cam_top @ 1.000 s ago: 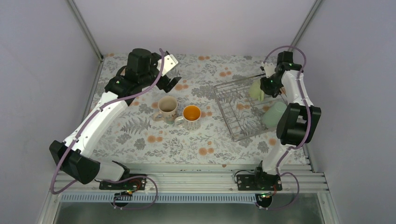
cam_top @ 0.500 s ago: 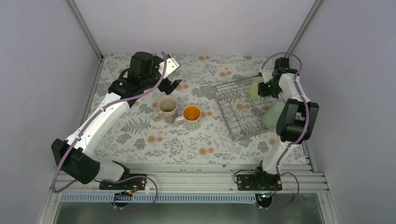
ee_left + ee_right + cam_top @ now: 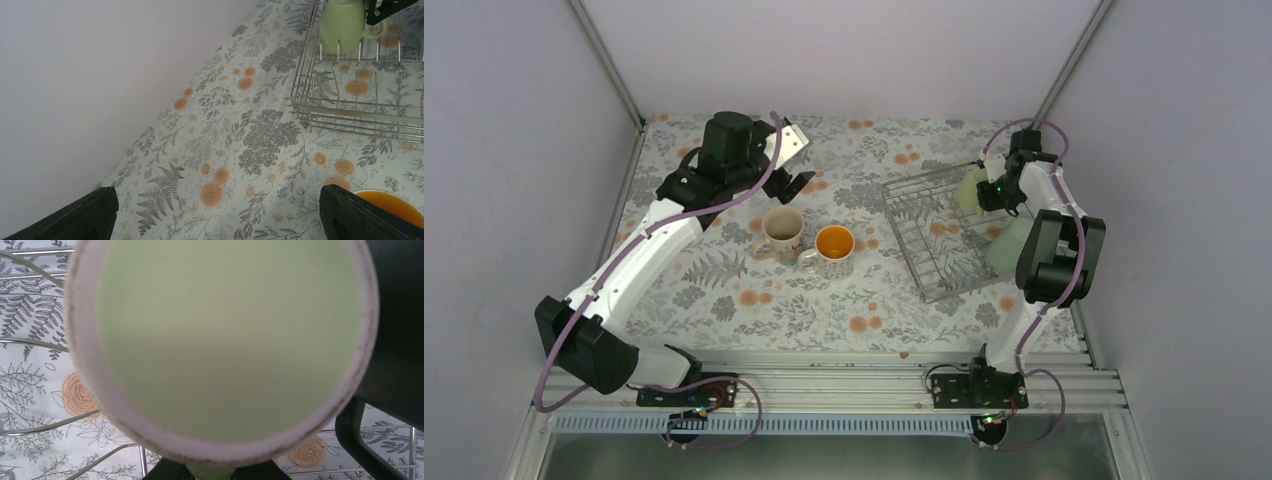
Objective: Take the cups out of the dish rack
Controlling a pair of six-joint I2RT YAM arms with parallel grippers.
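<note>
Top external: cream mug [image 3: 782,229] and orange-lined mug [image 3: 834,245] upright mid-surface. Dish rack [image 3: 914,200] near right edge holds two: green tumbler [image 3: 1007,245], and pale green mug [image 3: 970,190] base-up, handle pinched by right gripper [image 3: 996,190]. Left gripper [image 3: 799,160] spread.

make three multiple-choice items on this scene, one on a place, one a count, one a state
1. Where is the pale green mug? A) in the dish rack B) on the near rail C) stacked in another cup
2. How many mugs stand on the tablecloth outside the rack? A) one B) two C) four
3. The left claw is: A) open and empty B) shut on a mug C) shut on a wire

1 A, it sits among the rack's wires.
2 B, only the cream patterned mug and the orange-inside mug.
3 A, its fingers stand wide apart over bare cloth.
</note>
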